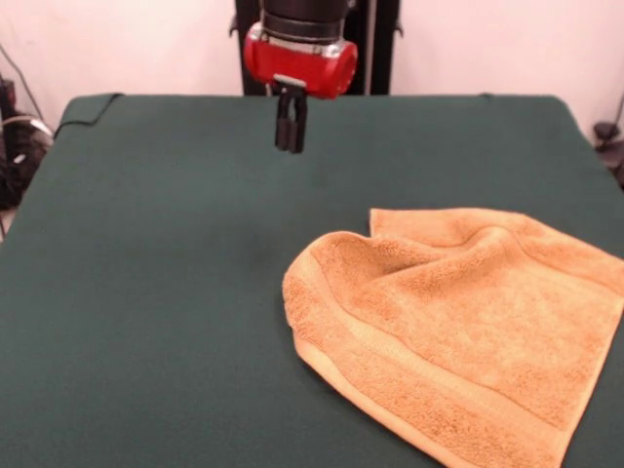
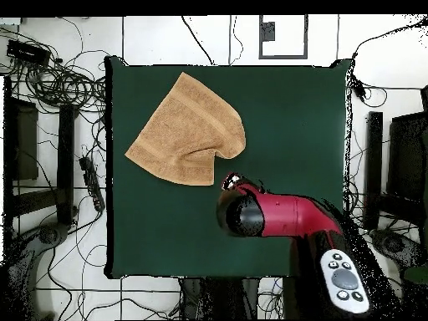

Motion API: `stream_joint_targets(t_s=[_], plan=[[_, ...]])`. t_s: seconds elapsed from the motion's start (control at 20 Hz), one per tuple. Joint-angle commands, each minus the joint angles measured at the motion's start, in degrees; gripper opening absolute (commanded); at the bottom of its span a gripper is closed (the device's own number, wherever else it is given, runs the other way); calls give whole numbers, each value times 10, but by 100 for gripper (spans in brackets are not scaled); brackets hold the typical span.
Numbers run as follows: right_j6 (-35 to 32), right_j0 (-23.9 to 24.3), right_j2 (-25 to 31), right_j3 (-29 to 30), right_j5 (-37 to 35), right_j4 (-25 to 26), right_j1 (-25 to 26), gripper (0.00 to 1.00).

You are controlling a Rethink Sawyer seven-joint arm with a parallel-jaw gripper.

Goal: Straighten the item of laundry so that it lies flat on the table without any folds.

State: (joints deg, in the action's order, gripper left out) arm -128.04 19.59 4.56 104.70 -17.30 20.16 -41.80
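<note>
The item of laundry (image 1: 458, 331), an orange-tan towel, lies on the green table (image 1: 146, 244) at the near right in the front view. Its left side is rounded where a corner is folded under, and a crease runs up to its far edge. A woven band follows the near edge. From above, the towel (image 2: 185, 129) sits toward one side of the table (image 2: 284, 117). My gripper (image 1: 291, 146) hangs above bare cloth beyond the towel and to its left, shut and holding nothing. In the overhead view the gripper (image 2: 231, 179) is just off the towel's nearest corner.
My red arm (image 2: 280, 216) reaches over the table from its base side. Cables (image 2: 58, 79) and dark stands (image 2: 372, 159) lie on the floor around the table. More cables (image 1: 15, 146) show past the table's edge in the front view.
</note>
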Motion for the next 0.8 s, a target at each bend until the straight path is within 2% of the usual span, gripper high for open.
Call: stream_joint_targets(t_s=[0.05, 0.3, 0.5, 0.6, 0.8], plan=[[319, 93, 197, 14, -172, 63, -38, 0], [443, 187, 316, 46, -262, 56, -72, 0], [513, 240, 377, 69, -303, 50, -85, 0], [540, 268, 404, 83, -317, 40, -94, 0], [546, 296, 435, 106, -320, 17, -113, 0]])
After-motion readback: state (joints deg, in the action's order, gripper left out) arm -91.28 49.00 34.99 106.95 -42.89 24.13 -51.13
